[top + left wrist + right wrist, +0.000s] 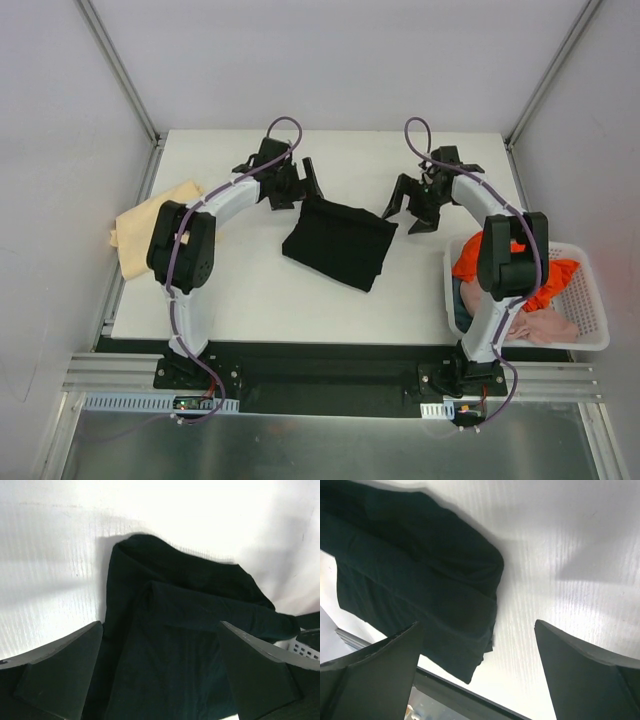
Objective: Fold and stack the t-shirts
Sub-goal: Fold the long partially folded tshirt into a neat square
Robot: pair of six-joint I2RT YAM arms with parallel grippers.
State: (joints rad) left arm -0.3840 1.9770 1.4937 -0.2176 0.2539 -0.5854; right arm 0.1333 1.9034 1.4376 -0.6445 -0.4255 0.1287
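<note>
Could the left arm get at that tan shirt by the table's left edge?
Probably yes. The tan shirt lies uncovered beside that arm, and the left gripper is open and empty; it would need to swing away from the black shirt.

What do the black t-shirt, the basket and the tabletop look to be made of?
black t-shirt: soft matte knit cloth, probably cotton; it creases and lies in folded layers.
basket: white moulded plastic, likely; stiff walls with a regular grid of holes.
table: hard white board with faint streaky grain, possibly laminate.
</note>
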